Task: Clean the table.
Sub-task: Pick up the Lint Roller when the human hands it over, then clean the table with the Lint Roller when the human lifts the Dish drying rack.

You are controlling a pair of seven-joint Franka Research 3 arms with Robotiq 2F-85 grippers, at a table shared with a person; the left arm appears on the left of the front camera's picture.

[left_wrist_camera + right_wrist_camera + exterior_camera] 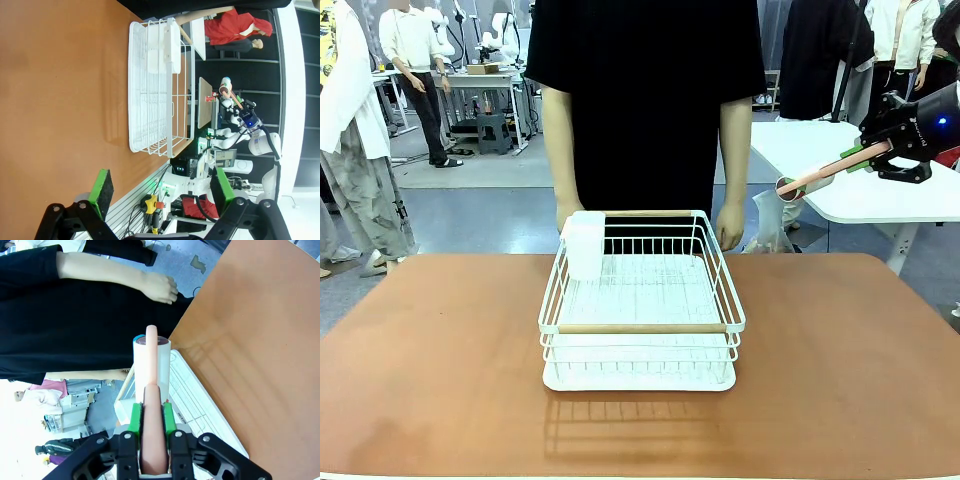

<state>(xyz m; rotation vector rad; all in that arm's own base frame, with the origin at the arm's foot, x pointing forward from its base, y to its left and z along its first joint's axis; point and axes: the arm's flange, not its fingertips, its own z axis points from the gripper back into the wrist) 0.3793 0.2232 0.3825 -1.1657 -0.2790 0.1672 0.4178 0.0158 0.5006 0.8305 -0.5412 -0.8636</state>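
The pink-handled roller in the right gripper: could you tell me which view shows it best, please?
The right wrist view: the pink-handled roller runs up the middle, close, its handle clamped in the right gripper. The front view shows it small, raised at the right edge; the left wrist view, tiny and far off.

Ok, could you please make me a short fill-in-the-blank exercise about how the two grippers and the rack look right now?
1. The right gripper is shut on the ___ handle of a lint roller.
2. The left gripper hovers over the table with its jaws ___.
3. The wire rack stands in the ___ of the table.

Missing words: pink; open; middle.
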